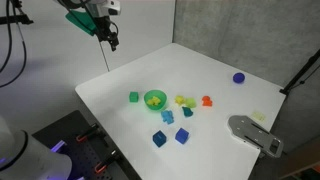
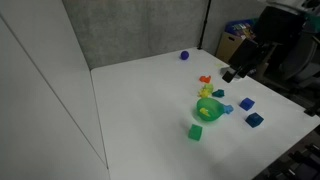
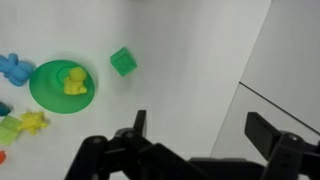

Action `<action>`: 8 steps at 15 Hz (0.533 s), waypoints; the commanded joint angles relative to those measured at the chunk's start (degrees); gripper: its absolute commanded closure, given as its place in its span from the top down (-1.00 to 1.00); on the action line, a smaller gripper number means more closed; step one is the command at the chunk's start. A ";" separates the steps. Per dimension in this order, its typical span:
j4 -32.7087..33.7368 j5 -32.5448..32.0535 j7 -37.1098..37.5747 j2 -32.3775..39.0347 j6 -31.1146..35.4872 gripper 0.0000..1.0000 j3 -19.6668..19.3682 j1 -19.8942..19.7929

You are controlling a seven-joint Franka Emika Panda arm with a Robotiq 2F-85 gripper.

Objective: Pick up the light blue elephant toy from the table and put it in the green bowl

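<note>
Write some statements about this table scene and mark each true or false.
1. The green bowl holds a yellow toy. True.
2. The gripper is shut on the light blue elephant toy. False: the gripper is open and empty, and the elephant lies on the table beside the bowl.
3. The green cube sits inside the bowl. False: it rests on the table, apart from the bowl.
4. A purple ball lies well away from the other toys. True.
</note>
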 commanded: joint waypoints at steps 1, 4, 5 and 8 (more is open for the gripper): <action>0.15 0.11 -0.06 -0.03 -0.16 1.00 0.42 -0.43; 0.17 0.11 -0.06 -0.06 -0.16 1.00 0.41 -0.43; 1.15 -0.41 0.43 0.67 -0.91 1.00 0.43 -0.69; 3.53 -2.99 1.87 2.61 -1.49 1.00 0.77 -1.62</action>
